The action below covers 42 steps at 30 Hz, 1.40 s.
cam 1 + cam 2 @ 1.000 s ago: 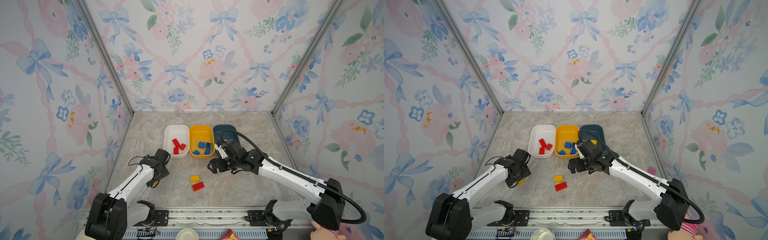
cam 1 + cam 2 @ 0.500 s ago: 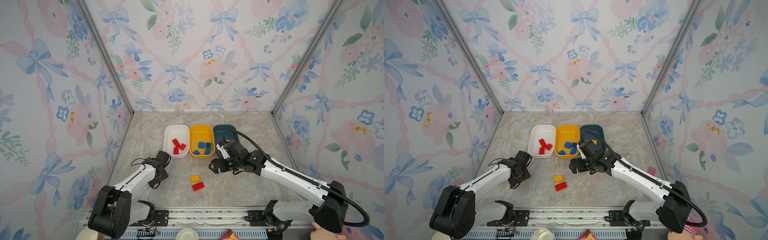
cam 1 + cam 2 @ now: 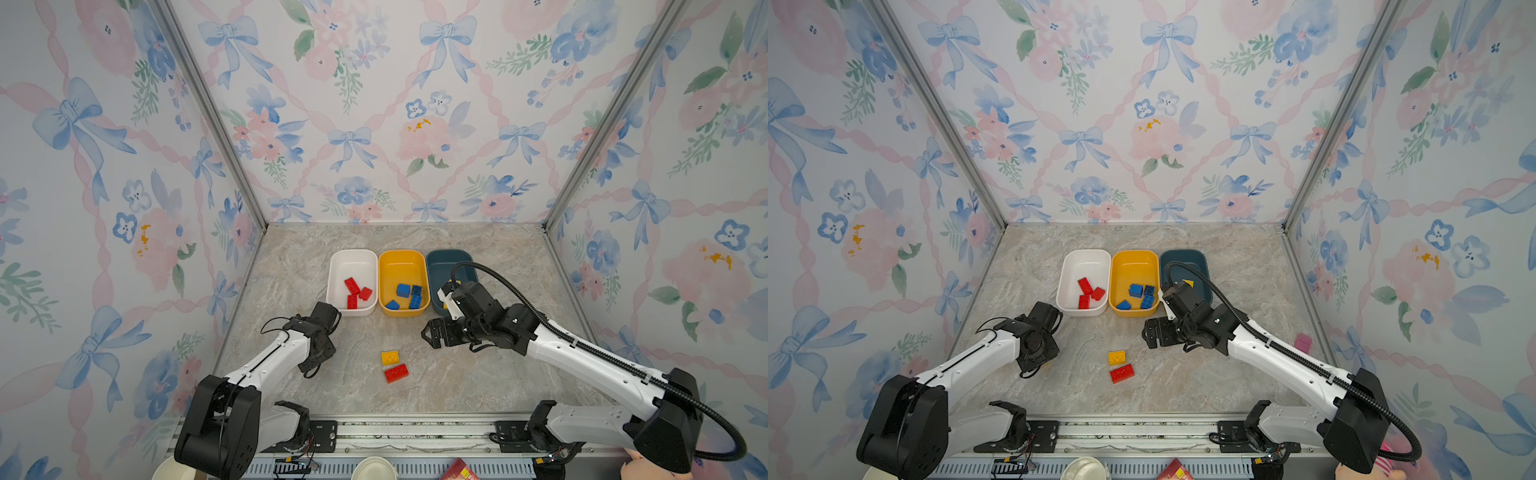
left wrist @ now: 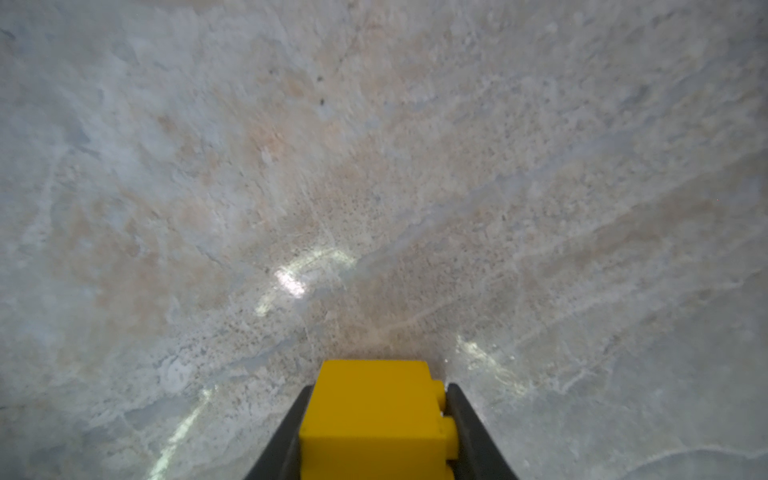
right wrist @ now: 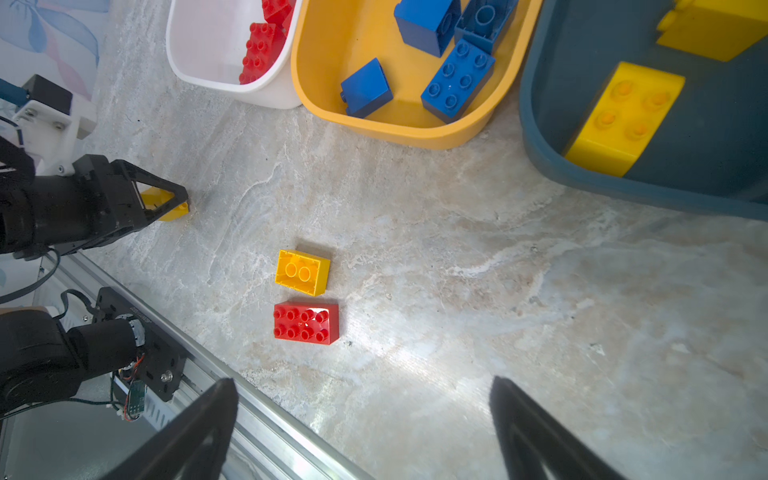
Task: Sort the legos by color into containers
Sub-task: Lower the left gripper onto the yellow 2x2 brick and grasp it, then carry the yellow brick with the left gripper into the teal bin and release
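Left gripper (image 4: 379, 390) clamped on yellow brick (image 4: 370, 415), 9 o'clock of the loose pair: yellow lego (image 3: 390, 357), red lego (image 3: 396, 372). Right gripper (image 5: 362, 382) wide, empty, 2 o'clock of pair. Yellow tub (image 3: 401, 266) at 12 o'clock.

L claw (image 4: 380, 390) low, jaws pinched in; R claw (image 5: 361, 381) hovers, jaws wide apart.

The tabletop (image 5: 457, 249) shows a smooth, faintly glossy marble pattern, perhaps laminate. The red lego (image 3: 395, 372), at six o'clock of the yellow-orange container (image 3: 402, 312), is shiny moulded plastic; the container looks satin plastic. The front rail (image 5: 266, 424) is brushed metal.
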{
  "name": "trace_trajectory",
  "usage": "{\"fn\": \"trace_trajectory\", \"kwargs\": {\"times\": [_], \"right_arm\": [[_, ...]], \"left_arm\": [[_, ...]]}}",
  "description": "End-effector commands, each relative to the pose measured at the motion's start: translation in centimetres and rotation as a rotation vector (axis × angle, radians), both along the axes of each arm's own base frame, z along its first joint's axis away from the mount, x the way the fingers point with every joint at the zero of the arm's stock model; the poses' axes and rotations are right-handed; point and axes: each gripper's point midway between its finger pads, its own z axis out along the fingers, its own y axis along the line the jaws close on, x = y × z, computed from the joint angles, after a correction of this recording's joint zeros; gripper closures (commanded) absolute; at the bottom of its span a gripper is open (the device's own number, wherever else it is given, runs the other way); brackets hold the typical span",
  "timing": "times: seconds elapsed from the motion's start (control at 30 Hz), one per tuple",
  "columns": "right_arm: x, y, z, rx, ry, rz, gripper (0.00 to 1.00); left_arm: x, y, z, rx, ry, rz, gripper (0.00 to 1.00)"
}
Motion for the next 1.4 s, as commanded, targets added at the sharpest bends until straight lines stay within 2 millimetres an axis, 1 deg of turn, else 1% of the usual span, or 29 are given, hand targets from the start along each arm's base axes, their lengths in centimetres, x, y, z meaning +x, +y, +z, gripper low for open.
{"fn": "trace_trajectory", "kwargs": {"times": [0.0, 0.13, 0.23, 0.3, 0.43, 0.57, 0.67, 0.77, 0.87, 1.07, 1.1, 1.2, 1.37], "right_arm": [[0.1, -1.7, -0.6, -0.024, 0.008, -0.051, 0.03], [0.1, -2.9, -1.1, -0.031, 0.013, -0.083, 0.03], [0.0, -3.8, -1.3, -0.035, 0.017, -0.104, 0.03], [-0.1, -4.5, -1.5, -0.040, 0.020, -0.123, 0.03], [-0.4, -5.7, -2.3, -0.047, 0.033, -0.155, 0.03], [-0.5, -6.7, -3.0, -0.042, 0.045, -0.191, 0.03], [-0.6, -7.2, -3.4, -0.032, 0.052, -0.208, 0.03], [-0.7, -7.6, -3.7, -0.027, 0.056, -0.219, 0.03], [-0.7, -7.9, -3.8, 0.003, 0.074, -0.254, 0.03], [-1.1, -8.4, -3.6, 0.015, 0.076, -0.276, 0.03], [-1.1, -8.6, -3.5, 0.015, 0.074, -0.281, 0.03], [-1.3, -8.9, -3.3, 0.024, 0.069, -0.296, 0.03], [-1.8, -9.4, -3.5, 0.028, 0.073, -0.315, 0.03]], "left_arm": [[0.8, -0.5, 1.2, -0.005, -0.049, -0.029, 0.74], [1.9, -2.1, 2.9, -0.015, -0.117, -0.075, 0.80], [2.7, -4.0, 4.3, -0.032, -0.168, -0.117, 0.81], [3.7, -5.6, 6.0, -0.051, -0.221, -0.148, 0.82], [4.8, -8.2, 8.4, -0.074, -0.293, -0.209, 0.84], [6.2, -11.6, 11.1, -0.113, -0.368, -0.278, 0.84], [7.2, -14.5, 12.5, -0.131, -0.402, -0.344, 0.84], [8.4, -17.9, 13.8, -0.161, -0.440, -0.417, 0.84], [9.8, -21.2, 14.5, -0.192, -0.474, -0.476, 0.85], [13.0, -28.5, 15.2, -0.253, -0.520, -0.602, 0.85], [13.5, -29.7, 15.0, -0.256, -0.518, -0.624, 0.85], [14.9, -32.4, 14.7, -0.264, -0.524, -0.669, 0.85], [17.1, -35.8, 13.7, -0.277, -0.518, -0.719, 0.85]]}}
